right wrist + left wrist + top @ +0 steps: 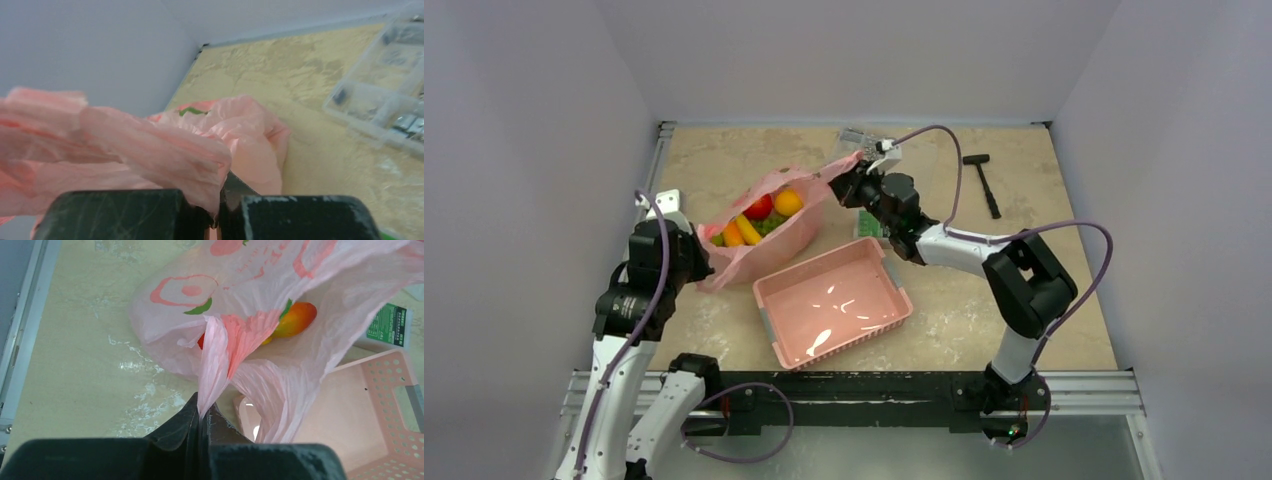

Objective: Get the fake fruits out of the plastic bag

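The pink plastic bag [764,235] lies stretched open between my two grippers, left of the table's middle. Inside it show several fake fruits: a red apple [759,207], an orange [788,202], a yellow banana [746,230] and green pieces. My left gripper [699,258] is shut on the bag's near handle [212,370]. An orange-red fruit [296,319] shows inside the bag in the left wrist view. My right gripper [852,180] is shut on the bag's far handle [165,155] and holds it up.
A rigid pink basket [832,300] stands empty just right of the bag, also in the left wrist view [380,410]. A green box [389,325] lies behind it. A clear parts case [385,95] and a black hammer [984,180] lie at the back.
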Motion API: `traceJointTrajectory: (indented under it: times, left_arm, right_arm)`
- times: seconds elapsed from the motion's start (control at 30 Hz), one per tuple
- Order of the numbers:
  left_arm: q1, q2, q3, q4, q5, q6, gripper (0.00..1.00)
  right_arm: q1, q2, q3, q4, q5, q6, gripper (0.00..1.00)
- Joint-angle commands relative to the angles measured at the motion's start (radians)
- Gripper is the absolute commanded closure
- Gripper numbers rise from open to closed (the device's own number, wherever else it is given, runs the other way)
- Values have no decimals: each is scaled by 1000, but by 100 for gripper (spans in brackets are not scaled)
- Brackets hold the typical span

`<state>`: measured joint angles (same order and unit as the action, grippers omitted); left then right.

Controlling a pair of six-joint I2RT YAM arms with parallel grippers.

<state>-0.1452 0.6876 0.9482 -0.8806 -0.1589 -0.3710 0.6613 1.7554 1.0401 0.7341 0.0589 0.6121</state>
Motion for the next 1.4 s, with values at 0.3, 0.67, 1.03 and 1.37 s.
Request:
traceJointTrajectory:
  times: [0.3, 0.67, 1.03, 1.37]
  left_arm:
    - [1, -15, 8, 21, 182, 56, 67]
    - [1, -12, -15, 30, 209, 59, 53]
    - [1, -56, 80, -85, 129, 56, 31]
    - [-44, 88, 342, 64, 466, 66, 35]
  right_arm:
    - [56, -270, 66, -622, -34, -152, 35]
    - [128, -447, -117, -492, -56, -82, 9]
    - [133, -288, 140, -564, -3, -550, 1]
    - [133, -243, 228, -534, -13, -571, 22]
